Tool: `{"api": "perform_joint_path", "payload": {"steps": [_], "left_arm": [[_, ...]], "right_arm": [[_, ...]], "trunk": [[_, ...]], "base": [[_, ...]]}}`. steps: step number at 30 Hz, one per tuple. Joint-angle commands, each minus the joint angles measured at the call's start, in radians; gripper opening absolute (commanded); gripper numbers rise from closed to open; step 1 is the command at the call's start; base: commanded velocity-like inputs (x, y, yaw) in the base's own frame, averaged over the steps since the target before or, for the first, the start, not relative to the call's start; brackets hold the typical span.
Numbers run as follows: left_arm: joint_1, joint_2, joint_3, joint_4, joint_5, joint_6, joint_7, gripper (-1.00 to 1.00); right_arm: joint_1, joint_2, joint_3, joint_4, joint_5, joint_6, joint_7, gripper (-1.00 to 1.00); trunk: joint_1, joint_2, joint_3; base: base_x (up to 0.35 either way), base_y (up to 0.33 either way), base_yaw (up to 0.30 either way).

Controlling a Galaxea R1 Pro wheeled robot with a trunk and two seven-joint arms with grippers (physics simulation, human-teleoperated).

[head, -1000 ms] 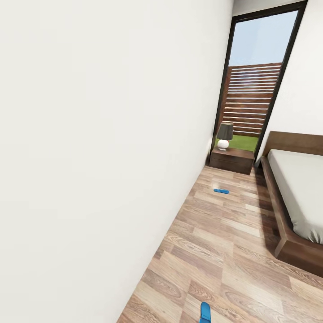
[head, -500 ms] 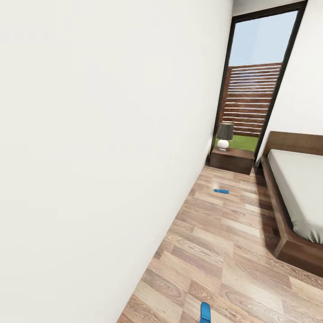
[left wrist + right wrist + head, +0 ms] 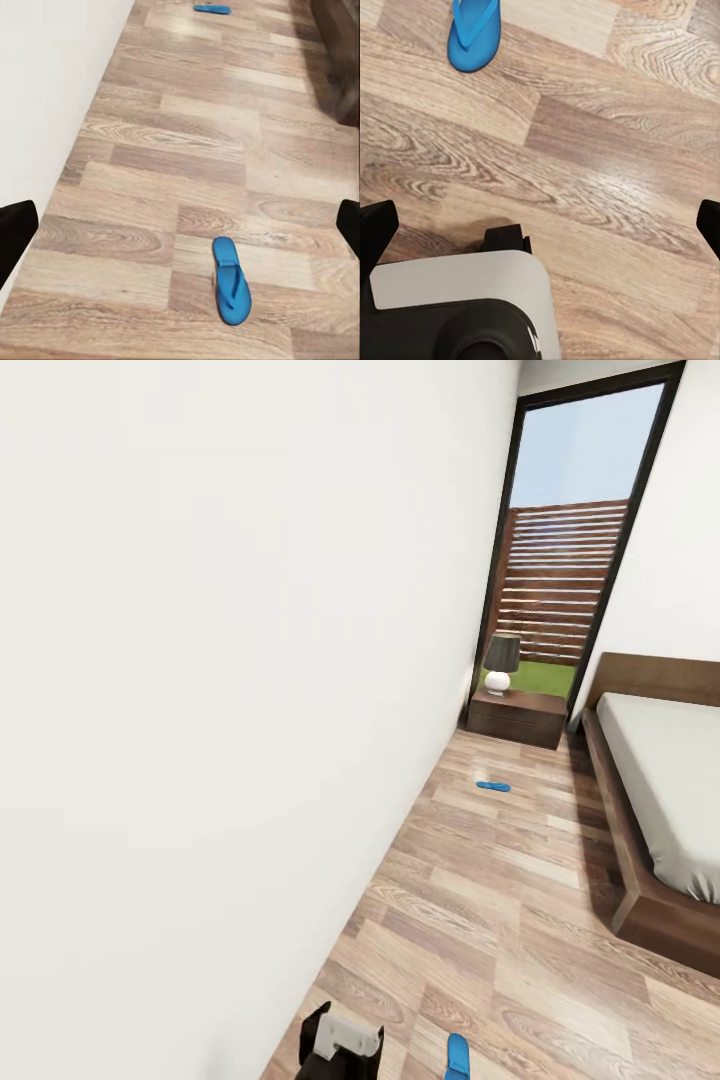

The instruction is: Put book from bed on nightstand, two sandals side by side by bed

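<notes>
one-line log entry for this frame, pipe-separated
phase: reach for near sandal | left gripper: open, empty, above it | right gripper: open, empty | far sandal: on floor near nightstand | bed: at right

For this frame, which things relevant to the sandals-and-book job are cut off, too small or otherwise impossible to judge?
- Bed, head view: its right part runs past the picture edge, so whether a book lies on it cannot be told.
- Near sandal, head view: bottom edge cuts it.
- Far sandal, head view: too small to see its straps.
- Nightstand, head view: drawers too distant to make out.
- Left hand, left wrist view: just the fingertips at the picture edges.
</notes>
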Motion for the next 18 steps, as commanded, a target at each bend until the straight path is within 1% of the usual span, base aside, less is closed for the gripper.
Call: {"api": "perform_joint_path", "payload": {"steps": [1, 2, 3, 4, 5, 6, 7, 9, 10, 11, 12, 14, 16, 17, 18], "left_arm": [[-0.006, -0.001, -0.008, -0.051, 0.000, 0.033, -0.026, 1.00], [-0.015, 0.000, -0.011, -0.080, 0.001, 0.048, -0.063, 1.00], [-0.027, 0.001, -0.013, -0.115, 0.002, 0.068, -0.144, 1.00], [-0.033, 0.002, -0.013, -0.131, 0.002, 0.087, -0.205, 1.00], [-0.036, 0.003, -0.013, -0.136, 0.002, 0.099, -0.237, 1.00], [-0.044, 0.005, -0.012, -0.145, 0.001, 0.127, -0.297, 1.00], [-0.066, 0.006, -0.007, -0.153, 0.001, 0.171, -0.368, 1.00], [-0.085, 0.007, 0.000, -0.155, 0.001, 0.196, -0.400, 1.00], [-0.118, 0.010, 0.021, -0.157, 0.003, 0.226, -0.433, 1.00], [-0.139, 0.017, 0.041, -0.157, 0.006, 0.242, -0.464, 1.00], [-0.147, 0.020, 0.050, -0.157, 0.008, 0.249, -0.479, 1.00], [-0.175, 0.032, 0.094, -0.147, 0.015, 0.272, -0.580, 1.00], [-0.184, 0.036, 0.115, -0.139, 0.015, 0.279, -0.633, 1.00], [-0.190, 0.037, 0.133, -0.134, 0.015, 0.283, -0.672, 1.00], [-0.193, 0.038, 0.147, -0.130, 0.014, 0.285, -0.697, 1.00]], "right_arm": [[0.000, 0.000, 0.000, 0.001, -0.006, -0.003, 0.000, 1.00], [0.000, 0.000, 0.000, 0.001, -0.006, -0.003, 0.001, 1.00], [0.000, 0.000, 0.000, 0.001, -0.006, -0.003, 0.001, 1.00], [0.000, 0.000, 0.001, 0.001, -0.006, -0.003, 0.001, 1.00], [0.000, 0.000, 0.001, 0.001, -0.006, -0.003, 0.001, 1.00], [0.000, 0.000, 0.001, 0.001, -0.006, -0.003, 0.000, 1.00], [0.000, 0.000, 0.001, 0.001, -0.006, -0.003, 0.000, 1.00], [0.000, 0.000, 0.001, 0.001, -0.006, -0.003, 0.001, 1.00], [0.000, 0.000, 0.001, 0.001, -0.006, -0.003, 0.001, 1.00], [0.000, 0.000, 0.001, 0.001, -0.006, -0.002, 0.001, 1.00], [0.000, 0.000, 0.001, 0.001, -0.006, -0.001, 0.001, 1.00], [0.000, -0.001, 0.000, 0.001, -0.006, 0.002, 0.001, 1.00], [0.000, -0.002, 0.000, 0.001, -0.005, 0.003, 0.001, 1.00], [0.000, -0.002, -0.001, 0.000, -0.005, 0.004, 0.001, 1.00], [0.000, -0.003, -0.001, 0.000, -0.005, 0.005, 0.002, 1.00]], "trunk": [[0.000, 0.000, -0.001], [0.000, 0.000, -0.001], [0.000, 0.000, -0.001], [0.000, 0.000, -0.001], [0.000, 0.000, -0.001], [0.000, 0.000, -0.001], [0.000, 0.000, -0.001], [0.000, 0.000, -0.001], [0.000, 0.000, -0.001], [0.000, 0.000, -0.001], [0.000, 0.000, -0.001], [0.000, 0.000, -0.001], [0.000, 0.000, -0.001], [0.000, 0.000, -0.001], [0.000, 0.000, -0.001]], "base": [[0.000, 0.000, 0.000], [0.000, 0.000, 0.000], [0.000, 0.000, 0.000], [0.000, 0.000, 0.000], [0.000, 0.000, 0.000], [0.000, 0.000, 0.000], [0.000, 0.000, 0.000], [0.000, 0.000, 0.000], [0.000, 0.000, 0.000], [0.000, 0.000, 0.000], [0.000, 0.000, 0.000], [0.000, 0.000, 0.000], [0.000, 0.000, 0.000], [0.000, 0.000, 0.000], [0.000, 0.000, 0.000]]}}
